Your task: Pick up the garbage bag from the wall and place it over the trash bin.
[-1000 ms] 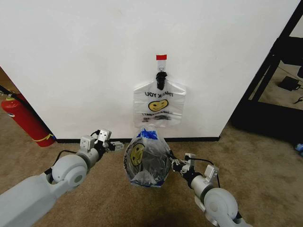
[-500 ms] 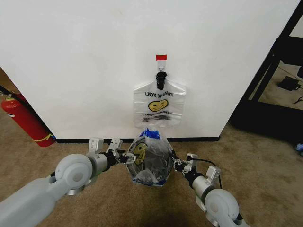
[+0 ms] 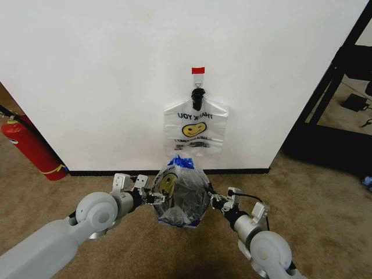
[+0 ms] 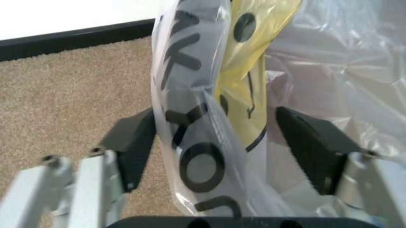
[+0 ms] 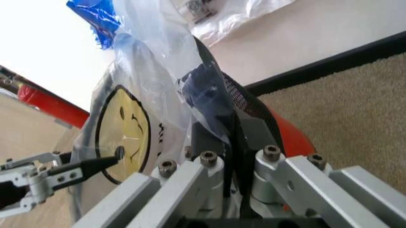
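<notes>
Carpet by the white wall (image 3: 104, 75): bag (image 3: 177, 192) draped over the bin (image 5: 254, 111). Left gripper (image 3: 152, 197) spread wide around a fold, right gripper (image 3: 214, 201) pinched on the bag's other side, probably to stretch it down.

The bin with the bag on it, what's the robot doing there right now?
The garbage bag is draped over the trash bin on the carpet by the wall. The left gripper is at the bag's left side, open with a fold of plastic between its fingers. The right gripper is shut on the bag at the bin's right rim. Another bag hangs from the hook above.
</notes>
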